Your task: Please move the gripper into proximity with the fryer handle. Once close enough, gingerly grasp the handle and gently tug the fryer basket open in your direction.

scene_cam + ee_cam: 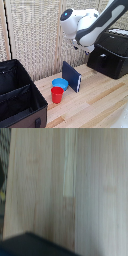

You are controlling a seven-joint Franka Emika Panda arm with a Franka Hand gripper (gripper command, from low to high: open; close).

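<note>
Pinch the handle [103,55] mid-bar; the rigid basket [106,65] should slide stiffly. The pincer is open.

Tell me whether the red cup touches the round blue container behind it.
Cannot tell. In the exterior view the red plastic cup overlaps the flat round blue container, so no gap or contact shows plainly; the wrist view shows mostly wooden table.

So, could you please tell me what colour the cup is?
The cup is red, clearest in the exterior view.
</note>
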